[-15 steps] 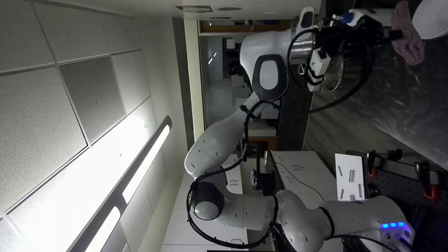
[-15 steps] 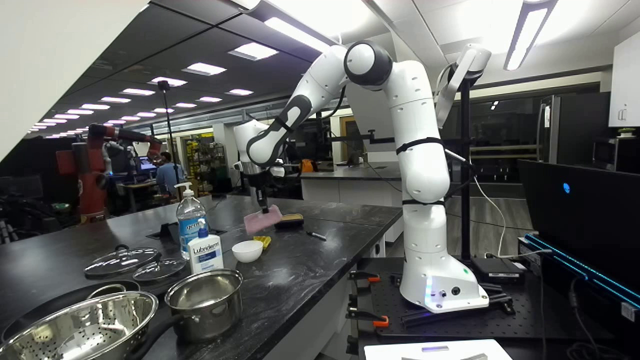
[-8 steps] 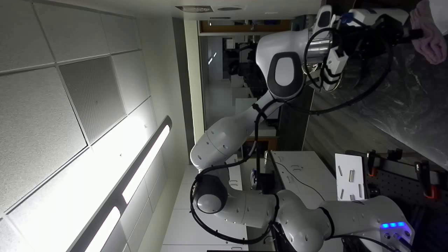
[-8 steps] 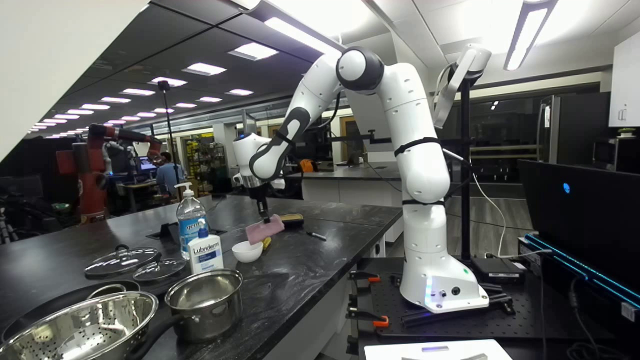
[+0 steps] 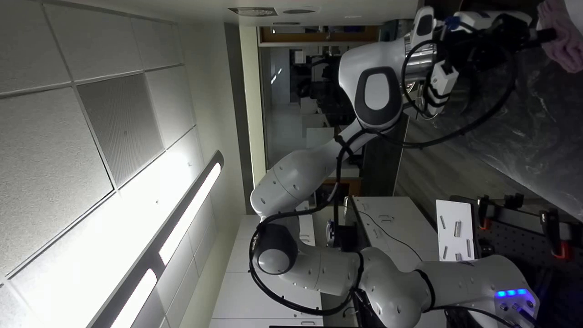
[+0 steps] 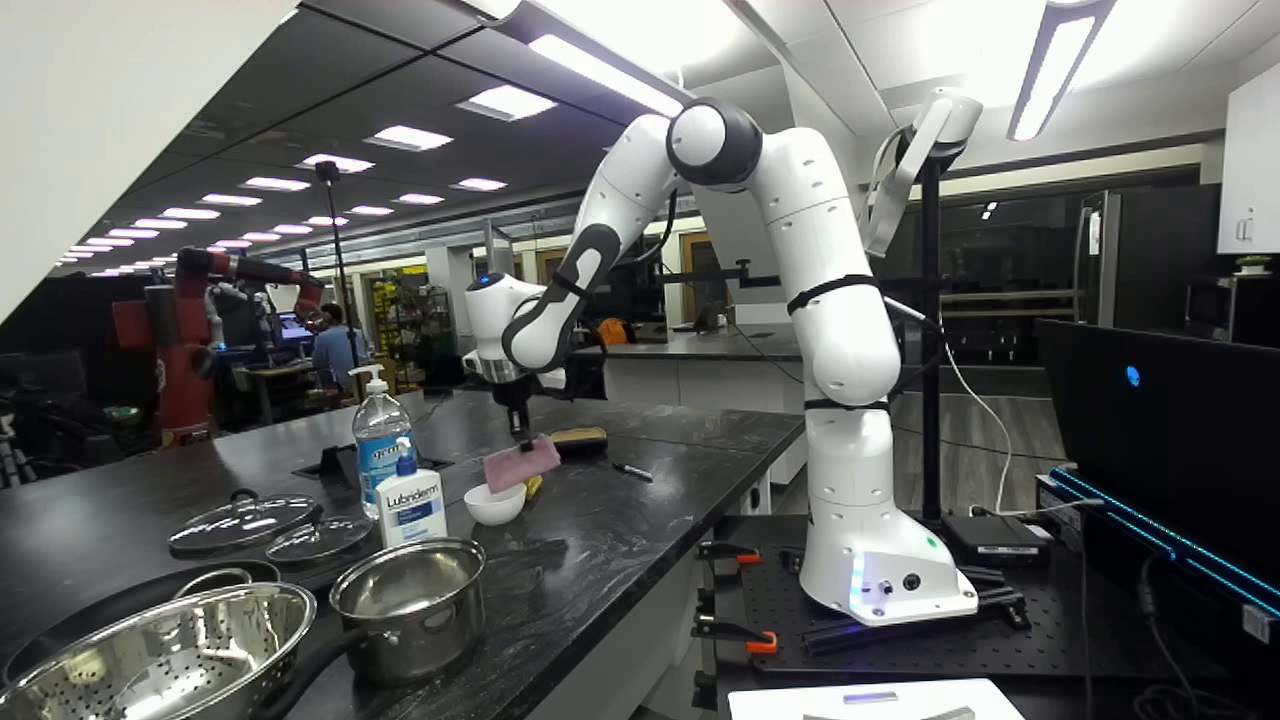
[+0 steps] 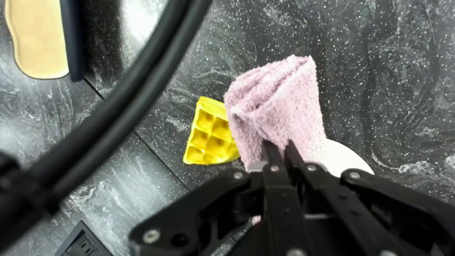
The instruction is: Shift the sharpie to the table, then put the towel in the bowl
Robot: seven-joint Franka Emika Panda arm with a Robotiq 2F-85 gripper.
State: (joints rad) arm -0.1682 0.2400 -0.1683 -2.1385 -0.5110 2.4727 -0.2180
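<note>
1. Gripper (image 7: 279,146): lower middle of wrist frame, fingers clamped on the towel.
2. Towel (image 7: 280,103): pink, folded, middle of wrist frame. Held tilted below the fingertips in an exterior view, towel (image 6: 521,464) left of centre. Also at the upper right edge in an exterior view, towel (image 5: 562,38).
3. Bowl (image 6: 495,510): white, upright on the table (image 6: 590,540), lower half, left of centre in an exterior view. Towel overlaps its rim there; touching or apart, can't tell. Wrist view: part of the bowl shows right of the towel, rest covered.
4. Sharpie (image 6: 633,472): lying on the table, just below mid-frame in an exterior view.
5. Yellow waffle-like piece (image 7: 209,137): left of towel in wrist frame, partly hidden by it.
6. Tan-topped dark item (image 7: 37,39): upper left of wrist frame, cut by the edge.
7. Clear pump bottle (image 6: 380,440), white lotion bottle (image 6: 411,510): upright, left of bowl in an exterior view.
8. Saucepan (image 6: 430,640), colander (image 6: 170,655): lower left, same frame. Two glass lids (image 6: 243,525) above them.
</note>
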